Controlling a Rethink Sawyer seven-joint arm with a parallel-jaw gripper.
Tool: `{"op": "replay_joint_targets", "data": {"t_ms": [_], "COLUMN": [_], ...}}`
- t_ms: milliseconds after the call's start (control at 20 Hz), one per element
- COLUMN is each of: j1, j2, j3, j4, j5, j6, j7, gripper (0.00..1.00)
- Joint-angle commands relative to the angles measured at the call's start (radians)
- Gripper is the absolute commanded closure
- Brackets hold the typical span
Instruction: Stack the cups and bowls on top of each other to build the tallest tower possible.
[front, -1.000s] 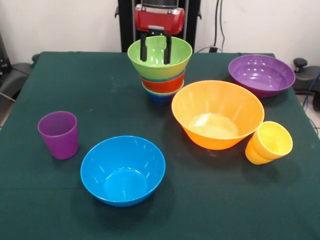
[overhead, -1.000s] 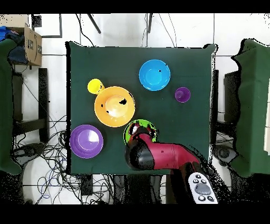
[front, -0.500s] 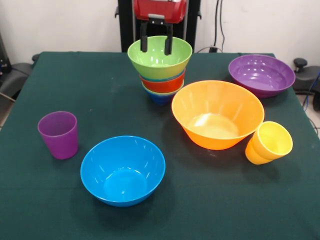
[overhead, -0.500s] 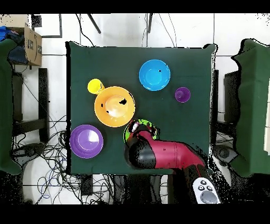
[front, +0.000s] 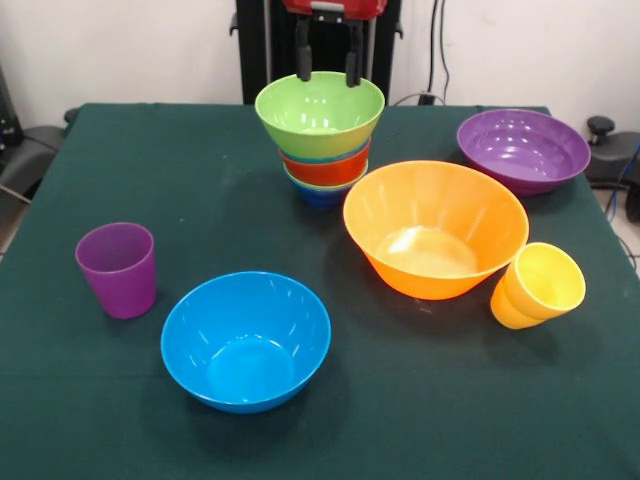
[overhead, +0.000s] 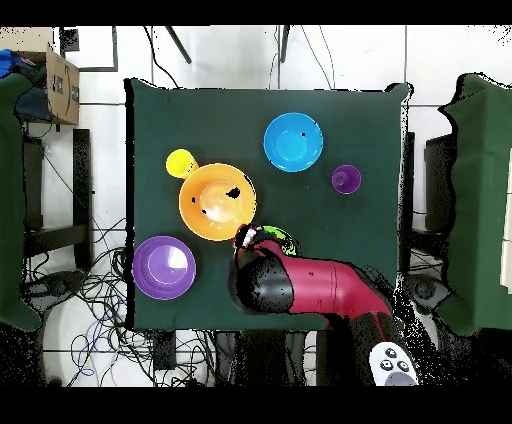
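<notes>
Nearest to me in the front view sits the large blue bowl (front: 246, 340), upright and empty on the green table (front: 420, 410). Just beyond it on the left stands the purple cup (front: 118, 268), upright and well apart from everything else. Over on the right the yellow cup (front: 538, 286) leans tilted, its mouth turned toward me, right beside the large orange bowl (front: 435, 227), though I cannot tell whether they touch. The orange bowl rests upright near the middle of the table, empty.

Farther back I see the tower (front: 322, 140): a nested pile with a dark blue bowl (front: 320, 195) lowest, a red-orange bowl (front: 325, 167) above it, and a green bowl (front: 320, 112) on top, its rim widest. A thin strip of lighter blue shows between the green and red-orange ones. The pile stands close to the orange bowl's far left edge.

At the far right lies the wide purple bowl (front: 523, 149), alone.

The gripper (front: 328, 72) hangs over the green bowl's far rim, its two black fingers (front: 303, 62) spread apart, holding nothing.
</notes>
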Motion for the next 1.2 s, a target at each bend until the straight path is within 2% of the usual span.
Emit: {"op": "replay_joint_targets", "data": {"t_ms": [50, 300, 550, 750, 1200], "j1": [0.012, 0.056, 0.107, 0.179, 0.368], "j2": [0.012, 0.034, 0.030, 0.026, 0.046], "j3": [0.107, 0.091, 0.066, 0.021, -0.127], "j4": [-0.040, -0.104, -0.125, -0.144, -0.135], "j5": [0.040, 0.037, 0.050, 0.066, 0.105], "j6": [0.169, 0.205, 0.230, 0.244, 0.197], "j7": [-0.022, 0.005, 0.059, 0.127, 0.261], "gripper": [0.00, 0.00, 0.00, 0.00, 0.00]}}
